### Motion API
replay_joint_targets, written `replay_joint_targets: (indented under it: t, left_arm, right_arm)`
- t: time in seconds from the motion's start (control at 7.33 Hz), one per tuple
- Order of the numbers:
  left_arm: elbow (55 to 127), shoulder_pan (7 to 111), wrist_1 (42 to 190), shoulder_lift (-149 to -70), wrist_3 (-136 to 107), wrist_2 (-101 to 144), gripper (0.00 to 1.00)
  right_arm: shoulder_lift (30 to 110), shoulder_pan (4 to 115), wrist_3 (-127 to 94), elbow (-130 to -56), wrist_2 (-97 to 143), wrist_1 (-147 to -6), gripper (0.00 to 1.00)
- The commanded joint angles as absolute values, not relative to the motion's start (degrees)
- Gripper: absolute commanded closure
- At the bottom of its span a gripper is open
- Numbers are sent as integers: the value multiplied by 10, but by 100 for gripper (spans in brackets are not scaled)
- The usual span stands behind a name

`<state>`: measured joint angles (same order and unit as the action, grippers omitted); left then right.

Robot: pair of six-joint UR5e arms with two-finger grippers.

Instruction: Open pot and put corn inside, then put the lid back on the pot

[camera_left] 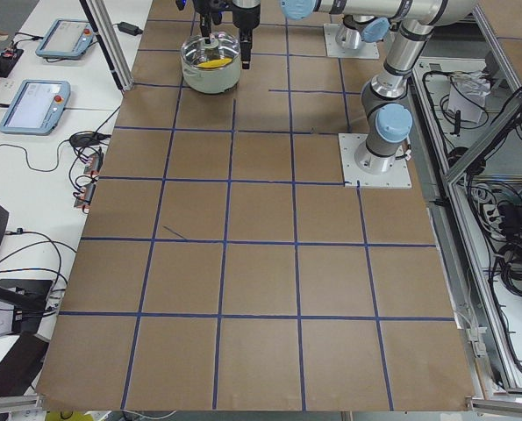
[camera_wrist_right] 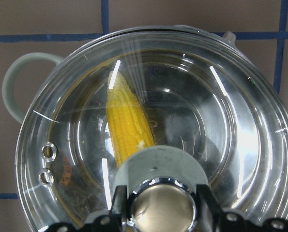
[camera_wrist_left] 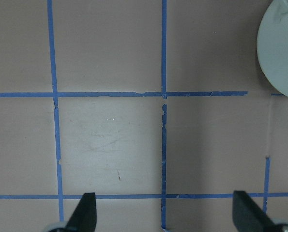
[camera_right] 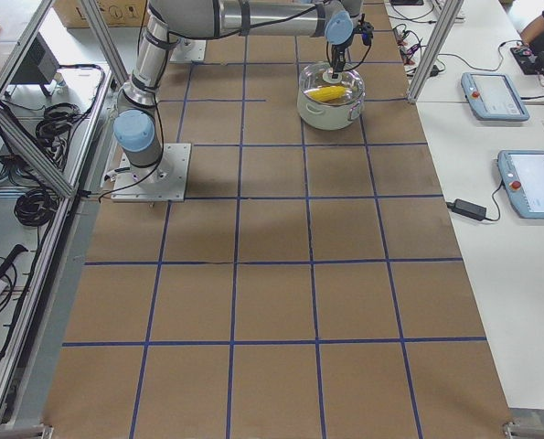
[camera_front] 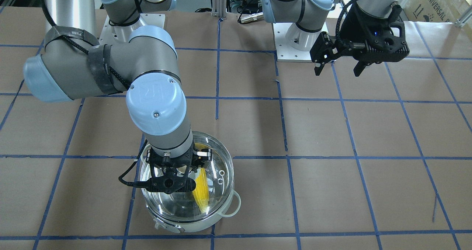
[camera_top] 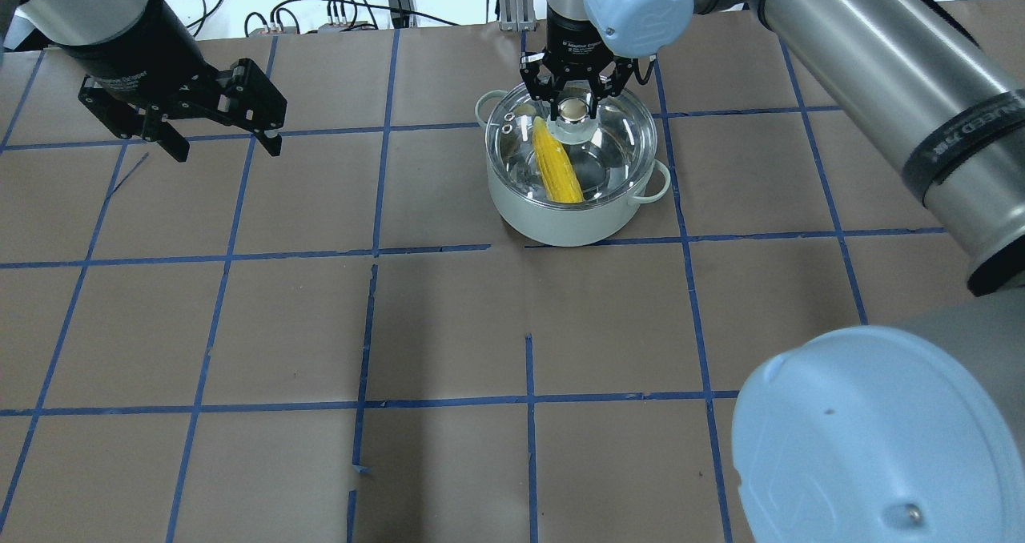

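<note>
The steel pot point(camera_top: 560, 223) stands at the table's far side, right of centre in the overhead view. The yellow corn point(camera_top: 556, 166) lies inside it, seen through the clear glass lid point(camera_top: 617, 138), which sits on the pot's rim. My right gripper point(camera_top: 572, 110) is straight above the lid, its fingers closed against both sides of the metal knob point(camera_wrist_right: 163, 205). The right wrist view shows the corn point(camera_wrist_right: 127, 125) under the lid point(camera_wrist_right: 231, 121). My left gripper point(camera_top: 220, 146) is open and empty, above the table far to the pot's left.
The table is brown paper with a blue tape grid point(camera_top: 528, 399). The left wrist view shows bare paper and the pot's edge point(camera_wrist_left: 279, 58) at the top right. Both arm base plates point(camera_front: 295, 51) are on the robot's side. Tablets and cables point(camera_right: 537, 183) lie off the table's far edge.
</note>
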<state>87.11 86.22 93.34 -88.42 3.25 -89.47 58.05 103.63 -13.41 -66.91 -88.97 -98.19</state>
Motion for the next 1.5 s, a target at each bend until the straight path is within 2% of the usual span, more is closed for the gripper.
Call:
replay_joint_targets:
  t: [0.0,0.82,0.95,1.09,1.36]
  left_arm:
    - [871,862,933,-884,33,-895,0]
    - [871,862,933,-884,33,-895,0]
    - [871,862,933,-884,33,-895,0]
    - [871,862,933,-884,33,-895,0]
    - [871,862,933,-884,33,-895,0]
  right_arm:
    - [580,1036,-135,-669,-890,-990,42]
    - [591,1029,-128,-649,-892,-985,32]
    - [610,1020,-126,-628,-892,-952,19]
    - [647,1006,-124,-631,-896,-921,0]
    - [708,935,-33,-662,-896,-869,0]
